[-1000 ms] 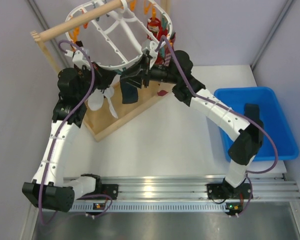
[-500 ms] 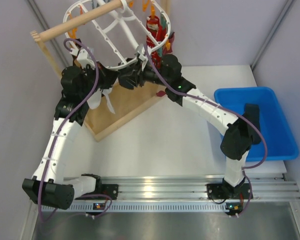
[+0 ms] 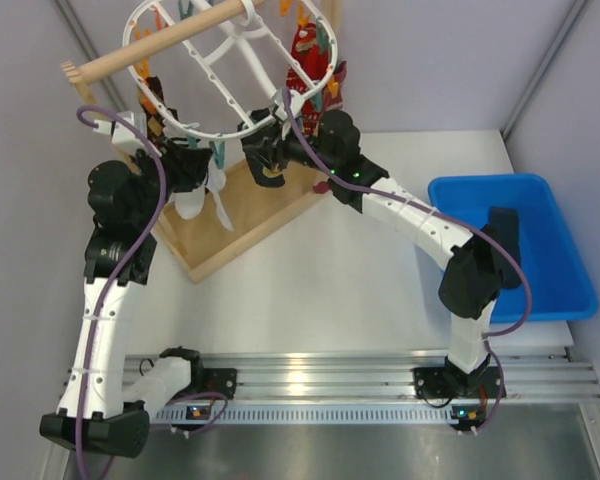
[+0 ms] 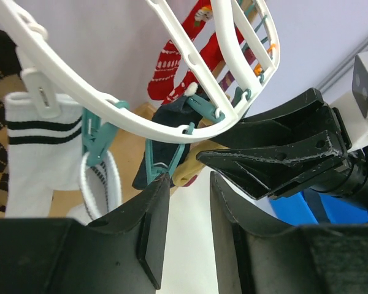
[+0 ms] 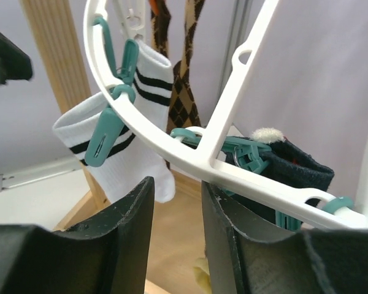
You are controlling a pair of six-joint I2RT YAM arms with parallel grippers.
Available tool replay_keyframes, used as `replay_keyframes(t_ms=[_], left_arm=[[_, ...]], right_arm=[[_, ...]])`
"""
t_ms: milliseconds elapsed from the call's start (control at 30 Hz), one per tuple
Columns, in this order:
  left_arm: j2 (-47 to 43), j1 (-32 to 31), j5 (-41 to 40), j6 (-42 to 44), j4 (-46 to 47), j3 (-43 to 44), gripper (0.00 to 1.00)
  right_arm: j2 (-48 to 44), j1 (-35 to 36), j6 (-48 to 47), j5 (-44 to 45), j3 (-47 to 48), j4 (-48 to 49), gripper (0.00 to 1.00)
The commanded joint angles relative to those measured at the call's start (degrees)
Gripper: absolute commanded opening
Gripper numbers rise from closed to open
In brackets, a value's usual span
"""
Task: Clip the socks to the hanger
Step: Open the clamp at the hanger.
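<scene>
- Far-left corner of the table, top external view: white oval hanger [image 3: 195, 128] hangs tilted from a round wooden rod [image 3: 170, 40], and its near rim overhangs a wooden base [image 3: 250, 215].
- Same view, socks: red patterned sock [image 3: 305, 50] hangs at the far right rim. White striped sock [image 3: 193, 200] dangles below the near rim, over the base.
- Same view, arms: left gripper [image 3: 208, 163] and right gripper [image 3: 252, 152] come in from opposite sides under the near rim, close to each other.
- Same view, open room: bare white tabletop [image 3: 310, 290] runs from the base's near edge to the arm rails. Blue bin [image 3: 555, 240] sits at the right edge, well apart from the hanger.
- Left wrist view: jaws stand a little apart with nothing between them. A teal clip [image 4: 162, 160] hangs from the rim just above one fingertip. Dark navy sock [image 4: 172, 116] is caught at the rim beside that clip, with a bit of tan-yellow fabric [image 4: 190, 173] below. The right gripper's black body crowds in close on the right.
- Right wrist view: jaws are parted and empty. The rim and a crossbar pass just beyond the fingertips. The navy sock is bunched at a clip under the rim to the right, and the striped sock is clipped to the left. Argyle socks [image 5: 184, 73] hang behind, and a wooden post [image 5: 55, 67] stands at the left edge.
</scene>
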Motion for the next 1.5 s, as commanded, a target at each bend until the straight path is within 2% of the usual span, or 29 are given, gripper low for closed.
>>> replay_keyframes(t_ms=[0, 267, 700, 933, 1267, 1467], left_arm=[[-0.66, 1.17, -3.33, -0.72, -0.81, -0.66, 0.38], [1.45, 1.34, 0.70, -0.98, 1.73, -1.01, 0.38], [6.81, 1.17, 4.04, -3.97, 7.45, 0.48, 0.38], [7.69, 0.82, 4.40, -4.14, 7.89, 1.19, 0.38], [8.22, 0.73, 3.96, -3.88, 7.89, 1.71, 0.38], [8.31, 0.73, 4.13, -3.88, 7.71, 1.80, 0.38]], right_arm=[[1.35, -0.90, -0.58, 9.02, 2.38, 3.28, 0.37], [3.11, -3.45, 1.70, 10.96, 5.63, 2.13, 0.37], [-1.63, -4.77, 1.27, -5.56, -2.27, 6.00, 0.38], [-5.76, -4.77, -1.46, -12.50, -9.57, 7.49, 0.47], [-6.64, -5.39, -5.06, -16.37, -11.33, 6.44, 0.52], [-5.94, -6.44, -2.52, -15.76, -11.33, 11.09, 0.52]])
